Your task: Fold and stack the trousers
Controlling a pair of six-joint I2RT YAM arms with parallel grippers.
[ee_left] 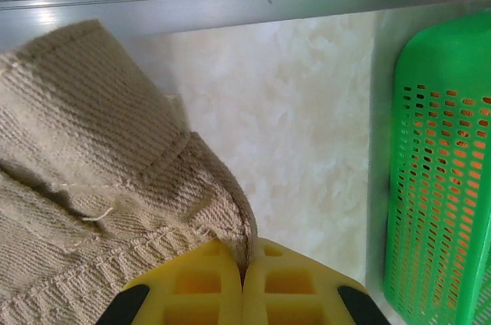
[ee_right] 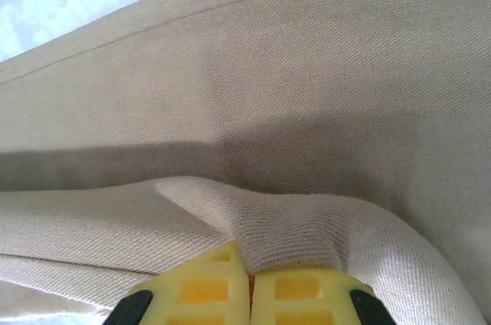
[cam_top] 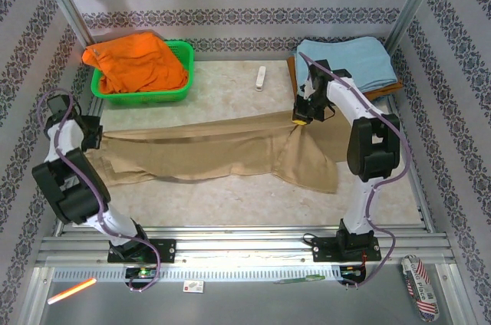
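Khaki trousers (cam_top: 207, 152) across table (cam_top: 230, 87), left fingers (ee_left: 207, 283) pinching hem, right fingers (ee_right: 219, 283) pinching fold; green basket (cam_top: 142, 96), blue cloth (cam_top: 353, 60) behind

The trousers (cam_top: 222, 149) are plain khaki-tan with a fine twill weave. At ten o'clock a bright green basket (cam_top: 153, 94), pierced with rows of slots, holds an orange garment (cam_top: 134, 64). At one o'clock lies a light-blue cloth (cam_top: 349, 60). The table (cam_top: 230, 198) is cream, faintly marbled. The left gripper (ee_left: 244, 267) and right gripper (ee_right: 249, 264) have yellow fingers.
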